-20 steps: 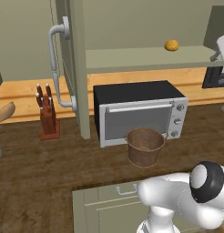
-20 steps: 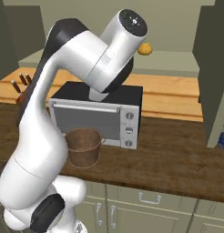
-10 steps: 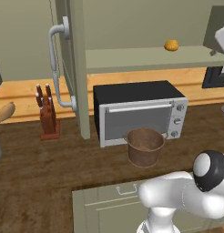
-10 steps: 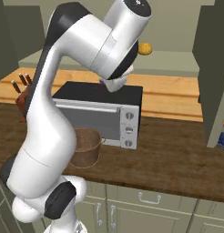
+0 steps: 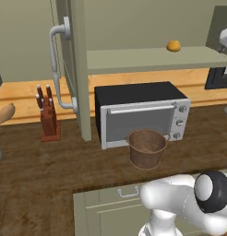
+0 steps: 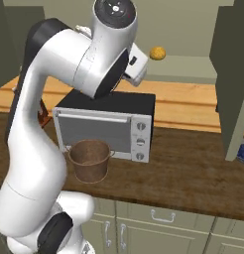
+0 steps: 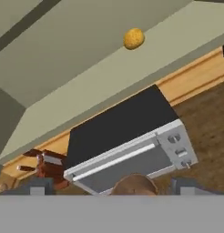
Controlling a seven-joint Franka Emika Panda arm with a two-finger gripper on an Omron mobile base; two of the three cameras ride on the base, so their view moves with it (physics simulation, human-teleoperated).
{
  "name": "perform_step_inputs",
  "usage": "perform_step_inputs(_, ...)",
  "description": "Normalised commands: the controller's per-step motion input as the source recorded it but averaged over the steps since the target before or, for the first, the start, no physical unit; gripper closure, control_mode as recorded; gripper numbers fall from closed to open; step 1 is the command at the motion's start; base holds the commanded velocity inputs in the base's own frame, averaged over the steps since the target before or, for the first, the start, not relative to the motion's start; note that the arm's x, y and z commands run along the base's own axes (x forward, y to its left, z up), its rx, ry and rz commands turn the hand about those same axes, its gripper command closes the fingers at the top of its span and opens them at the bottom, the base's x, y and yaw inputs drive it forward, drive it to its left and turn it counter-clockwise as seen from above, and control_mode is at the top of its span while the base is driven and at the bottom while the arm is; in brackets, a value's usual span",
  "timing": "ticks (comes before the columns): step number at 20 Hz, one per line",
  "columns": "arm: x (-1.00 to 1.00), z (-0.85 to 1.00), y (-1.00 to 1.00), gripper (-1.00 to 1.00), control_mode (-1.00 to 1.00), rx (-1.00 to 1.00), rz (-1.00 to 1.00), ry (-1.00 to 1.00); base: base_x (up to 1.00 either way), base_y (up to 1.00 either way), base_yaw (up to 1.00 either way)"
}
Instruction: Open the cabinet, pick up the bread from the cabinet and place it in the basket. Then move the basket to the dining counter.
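The cabinet stands open, its sage-green door [image 5: 74, 69] swung out edge-on with a curved silver handle [image 5: 57, 69]. On its shelf lies the bread [image 5: 173, 45] [image 6: 157, 53] [image 7: 133, 38], a small golden-orange lump. The brown basket [image 5: 146, 148] [image 6: 90, 159] sits upright on the dark wood worktop, in front of the toaster oven. My gripper [image 7: 113, 187] is open with nothing between its tips; it hangs high above the oven, short of the shelf and apart from the bread. The dining counter is out of view.
A silver and black toaster oven [image 5: 143, 115] [image 7: 132, 145] stands under the shelf, behind the basket. A knife block [image 5: 47, 115] is left of the open door. The other cabinet door [image 6: 233, 74] hangs open at the right. Drawer fronts [image 6: 158, 223] run below the worktop.
My arm has risen and swung, carrying the hand higher towards the shelf level. The bread, the basket and the oven have not moved.
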Motion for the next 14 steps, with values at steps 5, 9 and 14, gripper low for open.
perform_step_inputs(5,0.03,-0.25,0.01,-1.0,-1.0,-0.36,0.0,-0.57,0.0,0.0,0.0)
perform_step_inputs(9,0.83,0.21,0.0,-1.0,-1.0,-0.1,0.0,0.0,0.0,0.0,0.0)
perform_step_inputs(14,1.0,0.5,0.06,-1.0,-1.0,-0.14,0.01,0.2,0.0,0.0,0.0)
